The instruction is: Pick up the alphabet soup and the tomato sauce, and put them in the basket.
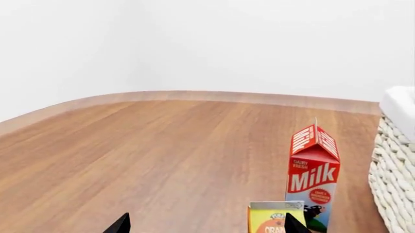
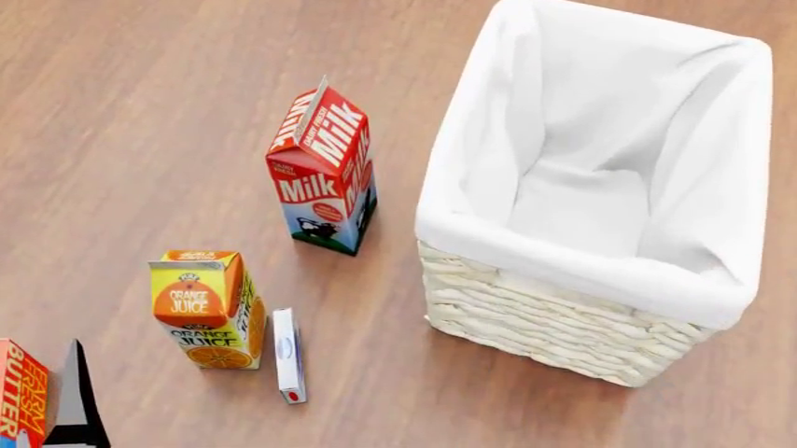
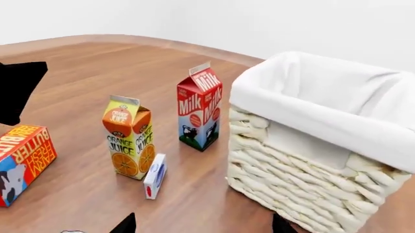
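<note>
The alphabet soup and the tomato sauce are out of view in all three views. The basket (image 2: 548, 322) is a large cream wicker square with a white cloth lining and nothing inside; it stands at the right and also shows in both wrist views (image 3: 292, 179) (image 1: 392, 174). My left gripper (image 1: 207, 226) is open with only floor between its black fingertips (image 1: 120, 224), low beside the orange juice carton. My right gripper (image 3: 204, 226) is open too, hovering over bare floor near the basket's corner. Neither holds anything.
A red milk carton (image 2: 321, 177) stands left of the basket. An orange juice carton (image 2: 205, 308) stands nearer, with a small white box (image 2: 287, 355) lying beside it. A butter box (image 2: 19, 401) sits at the lower left, next to a black arm part (image 2: 77, 401). The floor is wood.
</note>
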